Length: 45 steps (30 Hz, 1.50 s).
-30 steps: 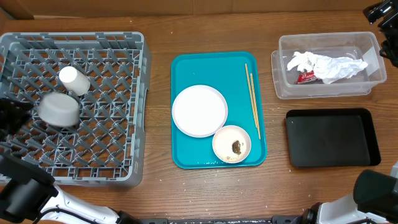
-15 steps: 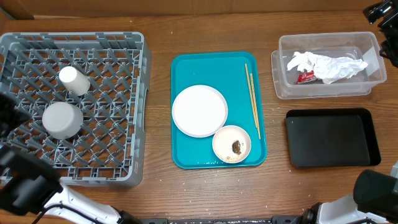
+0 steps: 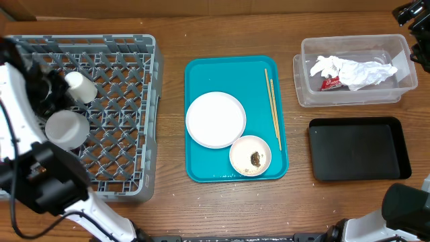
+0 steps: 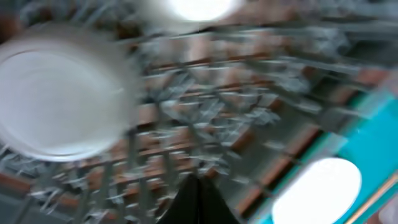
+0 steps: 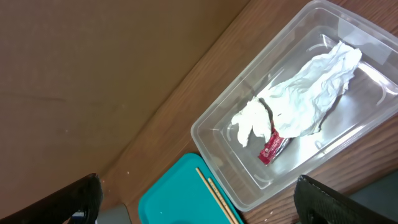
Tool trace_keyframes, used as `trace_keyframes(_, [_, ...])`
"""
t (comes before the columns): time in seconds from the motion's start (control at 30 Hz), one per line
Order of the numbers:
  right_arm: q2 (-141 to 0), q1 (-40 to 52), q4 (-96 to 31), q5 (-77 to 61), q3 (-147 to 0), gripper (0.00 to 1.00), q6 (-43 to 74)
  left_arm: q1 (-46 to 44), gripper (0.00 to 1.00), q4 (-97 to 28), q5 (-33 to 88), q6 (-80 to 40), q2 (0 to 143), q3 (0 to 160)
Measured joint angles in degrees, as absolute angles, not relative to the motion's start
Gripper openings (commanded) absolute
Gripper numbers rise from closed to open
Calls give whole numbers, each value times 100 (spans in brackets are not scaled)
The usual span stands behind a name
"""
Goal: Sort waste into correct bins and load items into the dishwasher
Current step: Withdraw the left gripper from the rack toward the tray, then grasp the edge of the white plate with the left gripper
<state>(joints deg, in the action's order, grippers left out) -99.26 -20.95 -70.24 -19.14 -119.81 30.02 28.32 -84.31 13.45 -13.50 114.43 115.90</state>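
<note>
Overhead
- Dish rack [image 3: 124, 158]: fills the left of the frame on the tabletop [image 3: 171, 202].
- Small white cup [image 3: 82, 86]: lies in the rack's upper left part.
- Pale bowl [image 3: 66, 129]: sits in the rack, just below the cup.
- Left arm [image 3: 17, 94]: white, reaches over the rack's left edge; its dark end is close beside the cup and bowl.
- Left jaws: cannot tell how far open.
- Teal tray [image 3: 201, 74]: centre of the frame.
- Large white plate [image 3: 216, 119]: on the tray, left of middle.
- Small dish [image 3: 242, 149]: on the tray's lower right, touching the plate's edge.
- Brown lump [image 3: 256, 158]: lies in the dish.
- Chopsticks [image 3: 272, 107]: lie along the tray's right side.
- Clear tub [image 3: 306, 94]: upper right, holding white paper [image 3: 353, 70] and the red wrapper [image 3: 330, 83].
- Black tray [image 3: 359, 149]: just below the tub.

Left wrist
- View: heavily blurred.
- Bowl [image 4: 62, 99]: left of the frame, on the rack lattice [image 4: 205, 118].
- Plate [image 4: 317, 190]: lower right.
- Left jaws: only one dark wedge shows at the bottom edge; the opening cannot be told.

Right wrist
- Right jaws: spread wide, one dark finger in each lower corner, holding nothing.
- Tub [image 5: 217, 143]: right of centre; the paper [image 5: 298, 99] lies over the wrapper [image 5: 272, 148].
- Tray corner [image 5: 168, 199]: bottom centre, with the chopstick ends [image 5: 214, 196] on it.
</note>
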Motion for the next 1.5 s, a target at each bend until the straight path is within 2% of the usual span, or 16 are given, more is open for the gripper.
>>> trace_keyframes(0.07, [-9926,-2097,-7022,-1911,-11981,100,3004,2344,58,-8263,1385,-1367,11080,11644])
trace_keyframes(0.1, [-9926,-2097,-7026,-1911,-11981,100,3004,2045,69,-8158,1406,-1365,10886,11686])
trace_keyframes(0.3, [-9926,-2095,-7026,-1911,-11981,100,3004,121,70,-7638,1586,-1415,10313,11887])
trace_keyframes(0.53, [-9926,-2097,-7024,-1911,-11981,100,3002,-1243,63,-7258,1382,-1492,10825,11887])
trace_keyframes(0.6, [-9926,-2097,-7024,-1911,-11981,100,3002,-1529,58,-7210,1262,-1511,11045,11887])
trace_keyframes(0.7, [-9926,-2097,-7026,-1911,-11981,100,3000,-1953,45,-7054,1109,-1763,11465,11880])
trace_keyframes(0.93, [-9926,-2095,-7026,-1911,-11981,100,3002,-2561,43,-6514,847,-2502,12337,11878])
trace_keyframes(1.13, [-9926,-2097,-7024,-1914,-11981,100,3004,-3094,41,-6602,401,-3374,13131,11876])
trace_keyframes(1.4, [-9926,-2095,-7024,-1914,-11981,100,3002,-3621,41,-6608,34,-4484,13408,11858])
trace_keyframes(1.5, [-9926,-2097,-7026,-1914,-11981,100,3004,-3765,38,-6604,-174,-4762,13410,11764])
